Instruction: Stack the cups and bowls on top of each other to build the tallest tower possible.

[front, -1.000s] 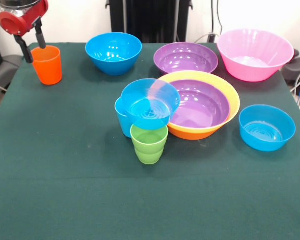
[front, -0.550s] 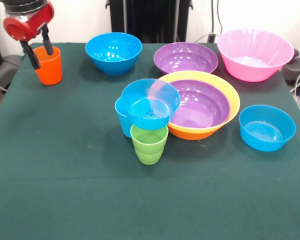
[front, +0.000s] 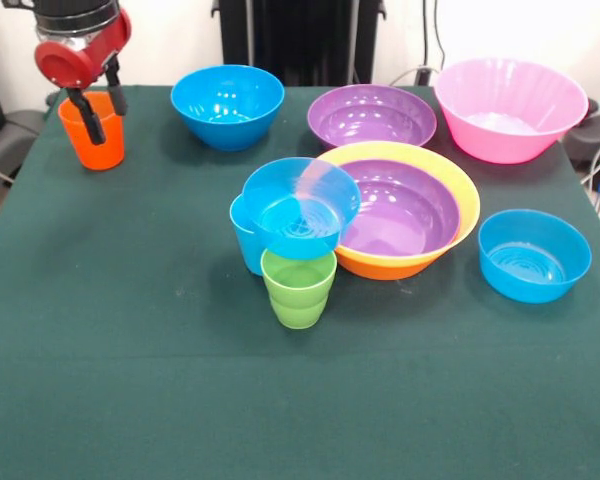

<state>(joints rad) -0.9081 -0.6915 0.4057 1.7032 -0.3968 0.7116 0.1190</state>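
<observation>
My hand (front: 101, 118) hangs open at upper left, both fingers above the orange cup (front: 92, 132). Risk: an off-centre pinch on the rim tips the cup onto the counter (front: 130, 400).

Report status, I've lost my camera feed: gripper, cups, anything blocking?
Gripper open, fingers above orange cup. Small blue bowl perched on light blue cup; green cup beside. Nothing blocking.

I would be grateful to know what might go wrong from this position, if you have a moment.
The hand hangs above the orange cup, so a finger could tip the cup, which stands near the table's corner. Separately, the small blue bowl sits tilted on the light blue cup and could slide off.
</observation>
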